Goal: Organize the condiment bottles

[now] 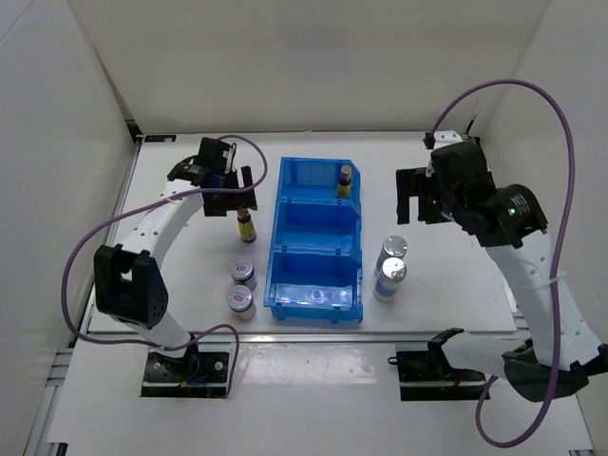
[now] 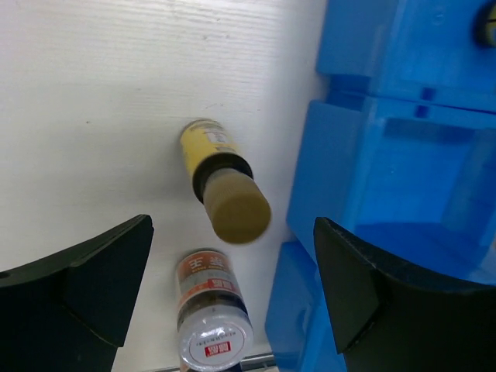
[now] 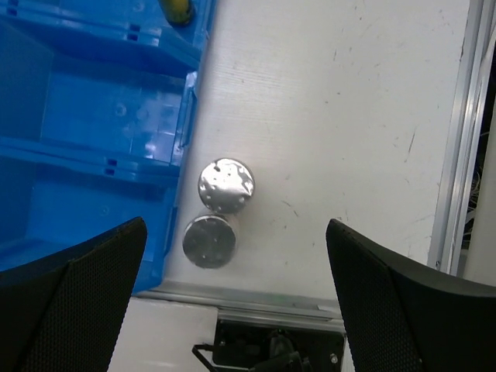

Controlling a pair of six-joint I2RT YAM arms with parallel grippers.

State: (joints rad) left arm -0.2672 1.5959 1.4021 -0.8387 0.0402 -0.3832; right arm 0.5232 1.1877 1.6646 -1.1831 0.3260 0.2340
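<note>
Amber bottle (image 2: 225,186) toward the left edge is probably light, slick glass, so it's best pinched mid-body. Left gripper (image 1: 236,193) and right gripper (image 1: 415,198) are both spread open.

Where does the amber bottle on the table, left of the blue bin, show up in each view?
Top external: amber bottle just left of the blue bin, beside its middle compartment.
Left wrist: centre of frame, cap toward the camera, bin on the right.
Right wrist: not in it.
Shared landmark: the blue bin, seen in all three.
</note>
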